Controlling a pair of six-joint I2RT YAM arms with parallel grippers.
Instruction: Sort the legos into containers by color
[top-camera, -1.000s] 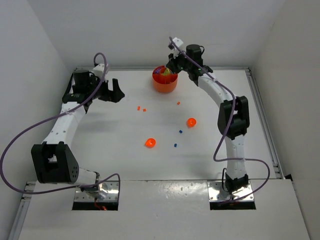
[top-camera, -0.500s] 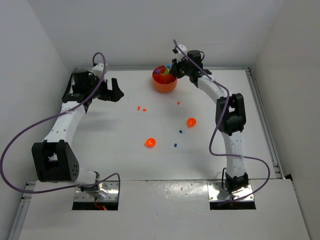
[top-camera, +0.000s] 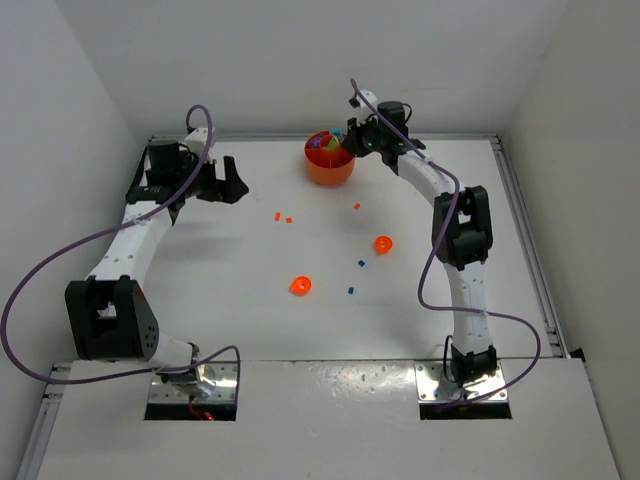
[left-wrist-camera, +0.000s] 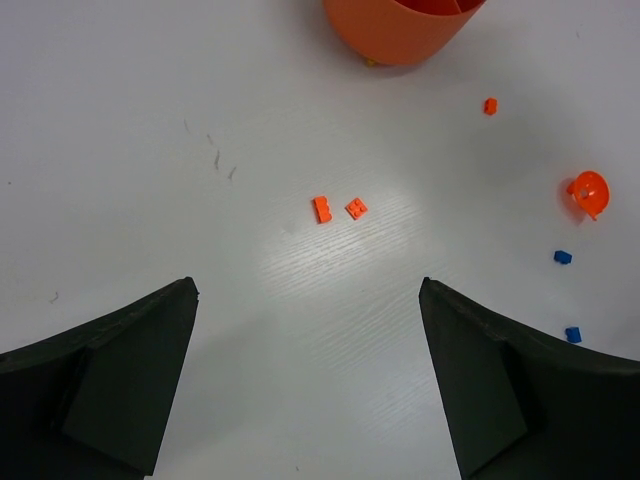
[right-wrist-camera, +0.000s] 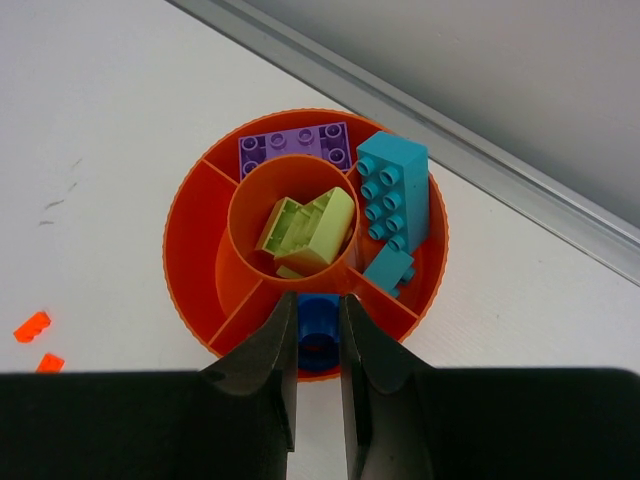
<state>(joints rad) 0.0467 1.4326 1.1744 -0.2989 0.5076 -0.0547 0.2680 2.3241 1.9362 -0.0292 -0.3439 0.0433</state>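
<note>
Directly over the orange dish (right-wrist-camera: 190, 240), the right gripper (right-wrist-camera: 318, 305) pinches a blue brick (right-wrist-camera: 320, 340) above a near outer compartment, likely for release. The left gripper (left-wrist-camera: 305, 290) hangs wide open above two orange pieces (left-wrist-camera: 322, 208).

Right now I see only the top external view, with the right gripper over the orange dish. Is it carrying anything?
Observer: Yes. In the right wrist view the right gripper is shut on a blue piece, over the dish's compartment nearest the camera.
Operator: What lies in the dish?
Observer: The centre cup holds lime green pieces. A purple brick lies in a far compartment, and cyan bricks lie in the one to the right in that view.
Operator: And the left gripper?
Observer: The left gripper stands wide open and empty above the table. Two small orange pieces lie ahead of it.
</note>
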